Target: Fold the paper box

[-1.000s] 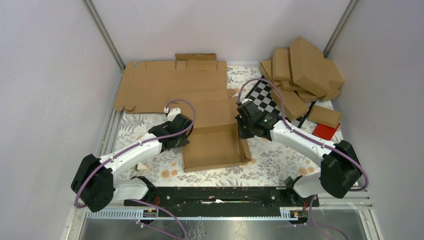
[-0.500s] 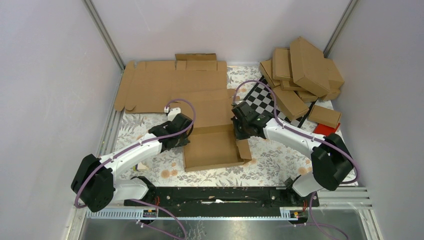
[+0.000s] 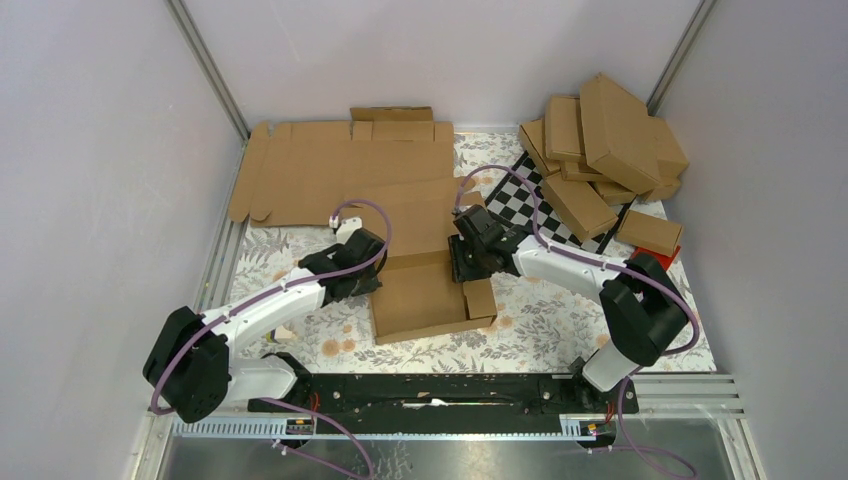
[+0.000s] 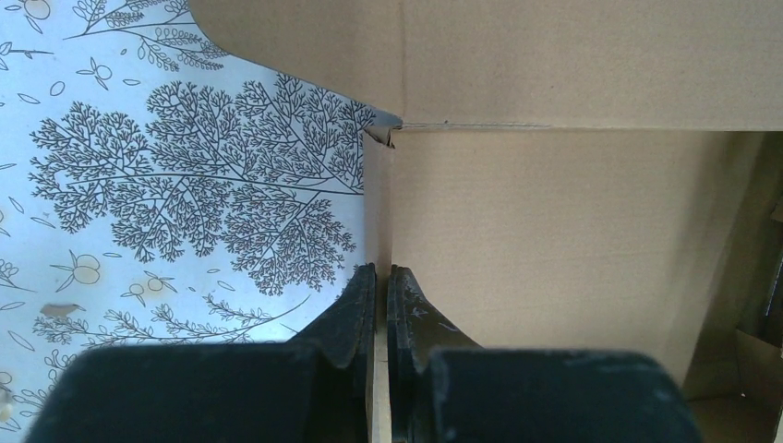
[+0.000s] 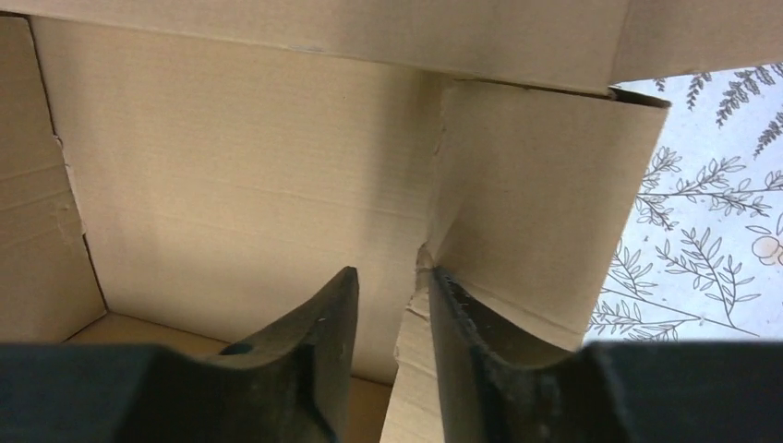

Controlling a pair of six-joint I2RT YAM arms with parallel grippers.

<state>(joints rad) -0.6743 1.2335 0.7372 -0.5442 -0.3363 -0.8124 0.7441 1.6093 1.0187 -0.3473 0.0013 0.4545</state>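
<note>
Cardboard paper box, middle of desk, right side folded inward this last second. Right pincer just parted around that wall (fold apparently set); left pincer clamped on the left wall.

Left arm, right arm: white links, black joints; purple cable along each. Left claw, right claw: black, tapered fingers.

Soft, even overhead light, faint shadows; blurred near bodies of left gripper and right gripper
</note>
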